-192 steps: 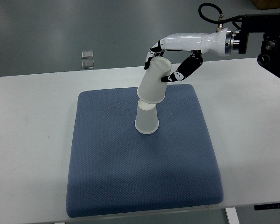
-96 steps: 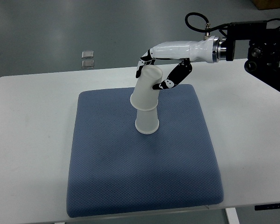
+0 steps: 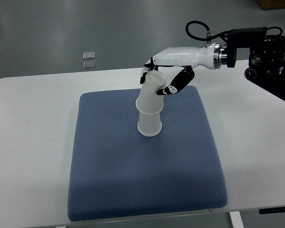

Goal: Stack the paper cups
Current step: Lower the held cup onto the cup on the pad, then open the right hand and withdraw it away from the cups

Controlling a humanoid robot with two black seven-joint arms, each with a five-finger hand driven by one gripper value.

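Observation:
Two white paper cups stand upside down on the blue mat [image 3: 133,180]. The lower cup [image 3: 149,125] sits on the mat near its middle. The upper cup [image 3: 152,93] is over the lower cup's top, tilted slightly to the right. My right hand [image 3: 157,80] comes in from the right edge and its fingers are curled around the upper cup near its top. The left arm does not show.
The mat lies on a white table [image 3: 28,142]. Two small grey squares [image 3: 89,60] lie on the floor beyond the table's far edge. The black arm mount [image 3: 268,50] is at the upper right.
The right hand has moved the upper cup left and down, so it now sits further over the lower cup and stands more upright.

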